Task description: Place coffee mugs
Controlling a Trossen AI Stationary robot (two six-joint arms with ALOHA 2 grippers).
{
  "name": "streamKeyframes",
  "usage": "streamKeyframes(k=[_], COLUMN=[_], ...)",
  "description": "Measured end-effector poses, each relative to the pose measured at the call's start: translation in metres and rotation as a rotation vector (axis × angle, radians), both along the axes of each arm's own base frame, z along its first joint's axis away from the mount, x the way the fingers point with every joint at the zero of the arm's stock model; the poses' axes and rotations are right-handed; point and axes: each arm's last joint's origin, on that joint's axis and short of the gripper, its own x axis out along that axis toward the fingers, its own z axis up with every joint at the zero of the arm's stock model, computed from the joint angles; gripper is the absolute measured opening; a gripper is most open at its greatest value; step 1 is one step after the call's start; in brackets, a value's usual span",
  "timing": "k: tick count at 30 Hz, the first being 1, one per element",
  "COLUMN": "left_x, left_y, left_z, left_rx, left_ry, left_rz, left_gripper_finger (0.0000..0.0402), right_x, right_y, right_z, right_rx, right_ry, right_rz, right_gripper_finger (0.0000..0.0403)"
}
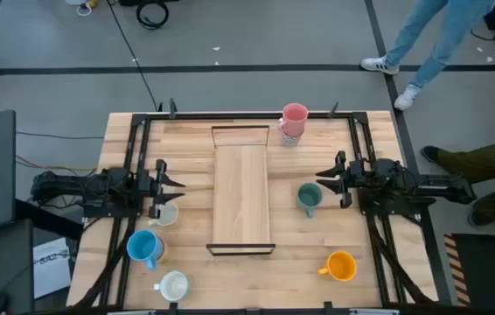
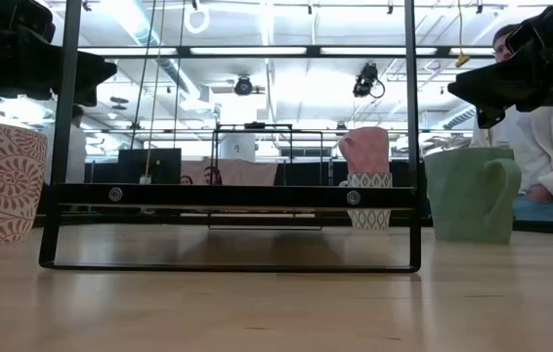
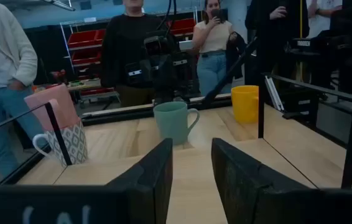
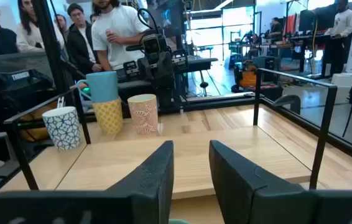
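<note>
Your left gripper (image 1: 177,194) and right gripper (image 1: 324,179) flank the rack (image 1: 241,188), jaws slightly parted, nothing held. No mug is racked. The teal mug (image 1: 309,197) sits beside the rack under your right gripper; descend and grasp.

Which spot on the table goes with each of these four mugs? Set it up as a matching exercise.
Mugs:
1. pink mug
2. teal green mug
3. orange mug
4. blue mug

Places:
A. near edge, right arm's side
B. far edge, stacked on a patterned mug
C. near the left arm, stacked on another mug
D. just right of the wooden tray

Pairs: 1-B, 2-D, 3-A, 4-C
</note>
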Motion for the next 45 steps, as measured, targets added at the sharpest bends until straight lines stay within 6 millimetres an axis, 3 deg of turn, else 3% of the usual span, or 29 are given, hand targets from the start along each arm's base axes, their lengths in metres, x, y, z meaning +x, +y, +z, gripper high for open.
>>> streamKeyframes(k=[45], left_x=[0.0000], left_y=[0.0000], left_z=[0.0000], left_rx=[0.000], left_ry=[0.000], left_rz=[0.000], left_gripper_finger=[0.0119], right_x=[-0.0001], right_y=[-0.0005], right_z=[0.0019], right_rx=[-0.004], right_ry=[-0.019], right_rz=[-0.017], right_gripper_finger=[0.0108])
